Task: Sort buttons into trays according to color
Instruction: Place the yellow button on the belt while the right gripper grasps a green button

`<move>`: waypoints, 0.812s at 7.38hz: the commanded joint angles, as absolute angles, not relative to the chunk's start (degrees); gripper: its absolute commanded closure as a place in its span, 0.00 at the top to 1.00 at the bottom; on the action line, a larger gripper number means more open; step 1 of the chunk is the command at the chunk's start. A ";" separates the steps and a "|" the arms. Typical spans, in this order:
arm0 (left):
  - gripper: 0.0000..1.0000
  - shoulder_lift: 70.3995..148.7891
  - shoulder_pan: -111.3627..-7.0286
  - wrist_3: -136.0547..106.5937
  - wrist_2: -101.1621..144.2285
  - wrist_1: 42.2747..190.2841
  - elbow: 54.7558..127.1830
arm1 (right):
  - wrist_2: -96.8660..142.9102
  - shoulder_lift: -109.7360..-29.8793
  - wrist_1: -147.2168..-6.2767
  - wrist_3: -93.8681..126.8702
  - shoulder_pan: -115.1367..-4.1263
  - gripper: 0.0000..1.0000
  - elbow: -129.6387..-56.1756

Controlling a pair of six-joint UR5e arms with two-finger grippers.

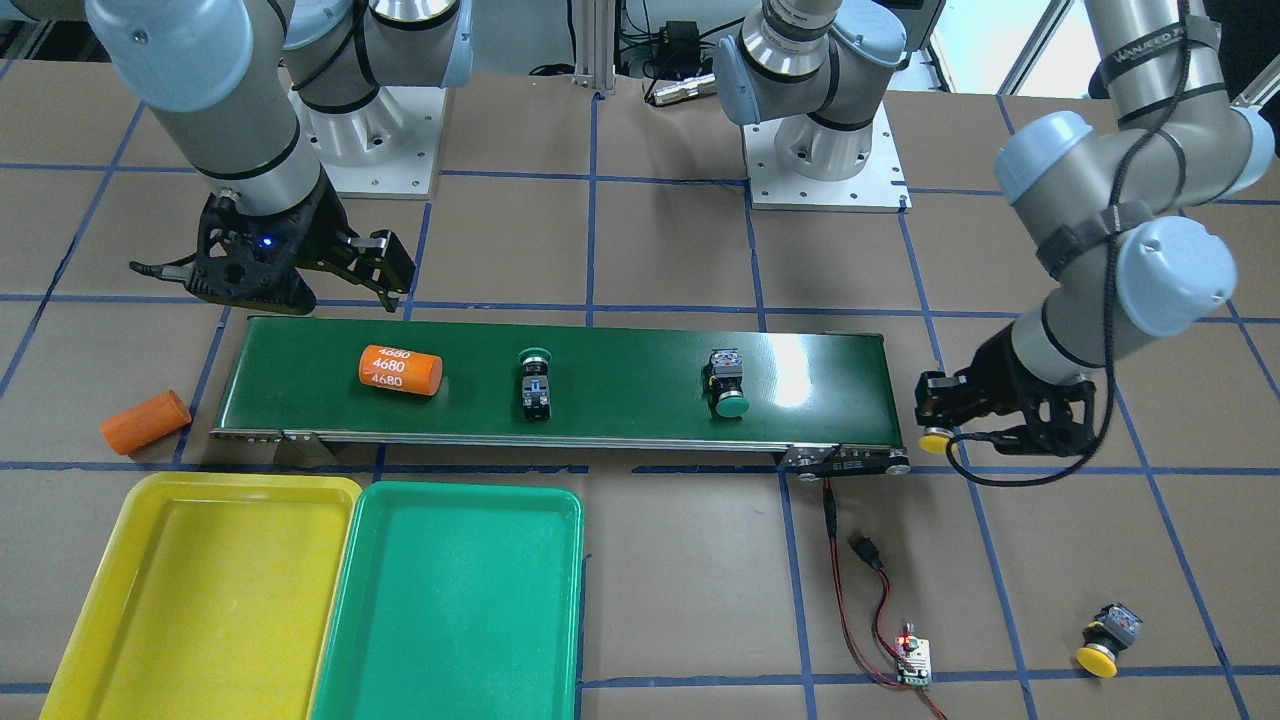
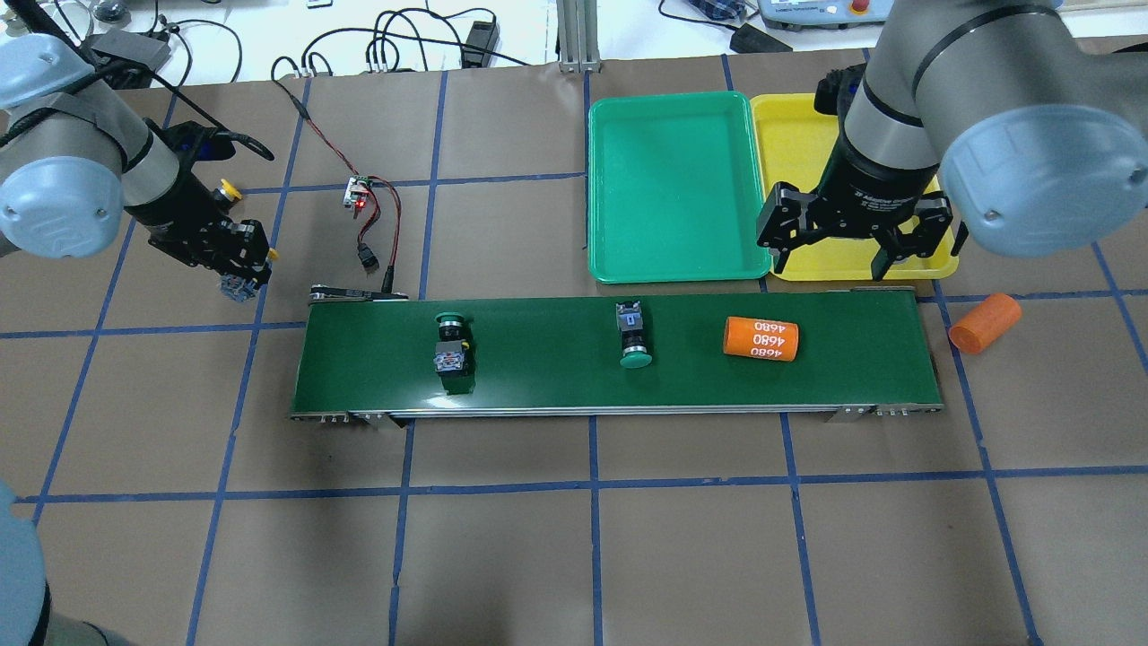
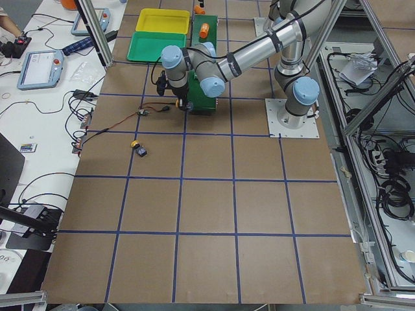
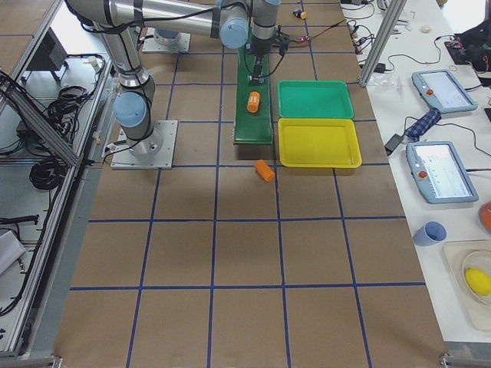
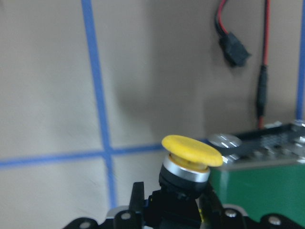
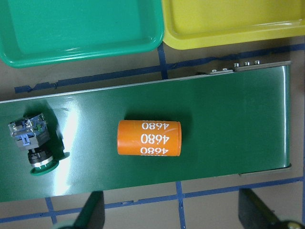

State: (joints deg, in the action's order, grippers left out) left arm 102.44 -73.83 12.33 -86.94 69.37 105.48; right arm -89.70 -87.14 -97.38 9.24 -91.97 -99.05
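My left gripper (image 2: pixel 240 267) is shut on a yellow-capped button (image 5: pixel 190 155) and holds it just off the belt's end, cap outward; it also shows in the front view (image 1: pixel 935 438). A second yellow button (image 1: pixel 1108 640) lies on the table farther out. Two green-capped buttons (image 2: pixel 451 345) (image 2: pixel 632 336) lie on the dark-green conveyor belt (image 2: pixel 556 381). My right gripper (image 2: pixel 831 262) is open and empty, over the belt's far edge by the yellow tray (image 2: pixel 789 126). The green tray (image 2: pixel 673 188) sits beside it. Both trays hold nothing.
An orange cylinder marked 4680 (image 2: pixel 760 338) lies on the belt below my right gripper. A plain orange cylinder (image 2: pixel 984 323) lies on the table past the belt's end. A small circuit board with red and black wires (image 2: pixel 359 193) lies near my left gripper.
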 commanded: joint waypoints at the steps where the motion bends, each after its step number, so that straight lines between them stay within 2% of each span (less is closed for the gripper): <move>1: 0.00 98.53 -81.35 -4.94 -87.27 66.90 111.78 | -89.56 -84.64 -98.17 11.50 -94.03 1.00 -99.05; 3: 0.00 100.10 -84.19 -7.63 -87.27 66.97 112.32 | -89.65 -81.31 -102.81 11.60 -95.70 1.00 -99.05; 4: 0.05 100.37 -84.20 -8.17 -87.36 66.71 114.15 | -89.65 -79.91 -104.05 11.69 -98.32 1.00 -99.14; 5: 0.71 100.11 -84.20 -7.83 -89.36 64.53 115.13 | -89.65 -77.02 -107.02 11.78 -99.31 1.00 -99.14; 6: 1.00 100.46 -84.20 -8.00 -90.86 62.42 114.53 | -89.56 -76.47 -107.49 11.78 -99.40 1.00 -99.58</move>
State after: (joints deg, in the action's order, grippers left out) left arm 100.22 -84.12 -7.81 -89.10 64.72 114.41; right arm -89.63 -78.10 -105.87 11.72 -98.63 -99.25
